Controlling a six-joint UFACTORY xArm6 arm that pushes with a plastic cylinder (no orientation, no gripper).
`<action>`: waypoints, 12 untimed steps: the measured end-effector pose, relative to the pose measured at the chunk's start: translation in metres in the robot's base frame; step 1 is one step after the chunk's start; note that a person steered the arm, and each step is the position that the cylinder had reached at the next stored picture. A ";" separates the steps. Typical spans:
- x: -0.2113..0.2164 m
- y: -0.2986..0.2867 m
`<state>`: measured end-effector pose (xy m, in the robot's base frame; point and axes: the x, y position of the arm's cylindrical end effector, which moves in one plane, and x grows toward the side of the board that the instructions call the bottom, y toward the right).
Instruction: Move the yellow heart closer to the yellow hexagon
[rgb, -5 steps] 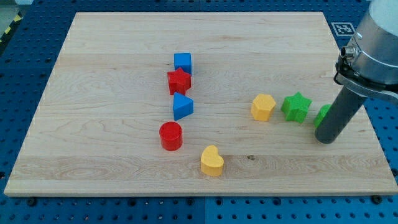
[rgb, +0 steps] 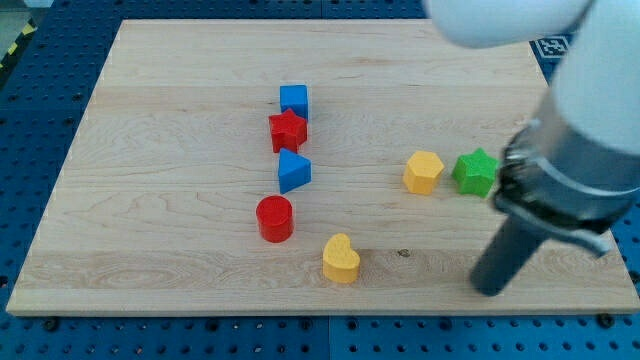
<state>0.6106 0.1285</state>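
The yellow heart (rgb: 341, 259) lies near the view's bottom centre of the wooden board (rgb: 180, 250). The yellow hexagon (rgb: 423, 171) sits up and to the right of it, with a green star (rgb: 475, 172) touching or nearly touching its right side. My tip (rgb: 488, 289) rests on the board at the lower right, well to the right of the heart and below the green star. The arm above it is blurred and covers the board's right edge.
A column stands left of centre: blue cube (rgb: 294, 100), red star (rgb: 287, 130), blue triangular block (rgb: 293, 171), red cylinder (rgb: 274, 218). The board's bottom edge runs just below the heart and my tip.
My tip has moved down and a little left, from beside a green block at the right edge to the lower right. That green block is now hidden behind the arm. No block has visibly moved.
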 end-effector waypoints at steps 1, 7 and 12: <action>0.008 -0.030; -0.016 -0.122; -0.034 -0.089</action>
<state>0.5764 0.0398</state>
